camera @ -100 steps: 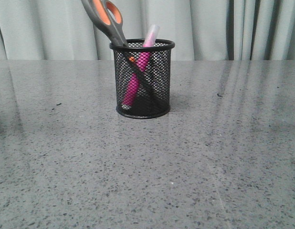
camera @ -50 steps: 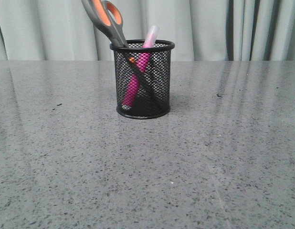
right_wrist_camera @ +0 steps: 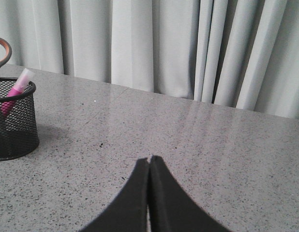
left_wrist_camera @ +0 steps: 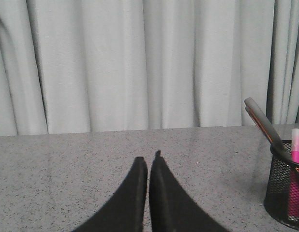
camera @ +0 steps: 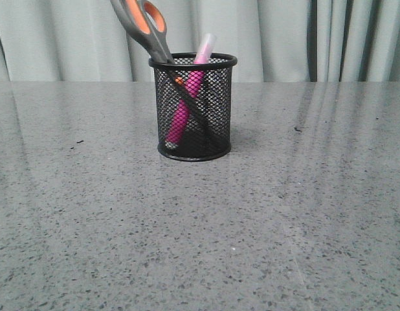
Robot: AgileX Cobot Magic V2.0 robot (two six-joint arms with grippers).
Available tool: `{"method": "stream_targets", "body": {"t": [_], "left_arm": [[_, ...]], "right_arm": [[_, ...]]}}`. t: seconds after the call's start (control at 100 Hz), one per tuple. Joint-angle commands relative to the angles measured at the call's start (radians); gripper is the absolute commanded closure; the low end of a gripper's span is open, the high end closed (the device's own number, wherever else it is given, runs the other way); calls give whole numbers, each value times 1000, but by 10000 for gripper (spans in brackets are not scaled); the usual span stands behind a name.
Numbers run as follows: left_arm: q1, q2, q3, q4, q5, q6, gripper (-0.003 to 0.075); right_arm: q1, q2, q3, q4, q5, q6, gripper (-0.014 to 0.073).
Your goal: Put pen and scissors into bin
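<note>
The black wire-mesh bin point(camera: 216, 123) stands upright at the middle back of the table. The magenta pen point(camera: 187, 107) leans inside it, its pale cap above the rim. The scissors point(camera: 145, 26) stand in it blades down, orange-lined loops sticking up to the left. The bin also shows in the left wrist view point(left_wrist_camera: 285, 188) and the right wrist view point(right_wrist_camera: 14, 121). My left gripper point(left_wrist_camera: 149, 159) is shut and empty over bare table, well apart from the bin. My right gripper point(right_wrist_camera: 149, 159) is shut and empty, also well apart. Neither gripper shows in the front view.
The grey speckled tabletop point(camera: 200, 227) stretches to a pale curtain point(camera: 284, 39) along its far edge. A few small dark specks lie on the table point(camera: 297, 129).
</note>
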Motion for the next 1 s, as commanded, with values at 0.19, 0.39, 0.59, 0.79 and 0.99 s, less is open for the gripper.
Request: {"method": "stream_targets", "body": {"t": [0.19, 0.39, 0.59, 0.79, 0.99], "left_arm": [[-1, 10, -25, -22, -73, -5, 740], [-1, 10, -25, -22, -73, -5, 740], [-1, 10, -25, -22, -73, -5, 740], [-1, 10, -25, -22, -73, -5, 740], [9, 8, -14, 21, -75, -5, 740]], "right_arm": [[-7, -14, -25, -16, -19, -8, 659], [-7, -14, -25, -16, -19, -8, 659], [-7, -14, -25, -16, -19, -8, 659], [-7, -14, -25, -16, -19, -8, 659], [-7, -14, -25, -16, -19, -8, 659]]}}
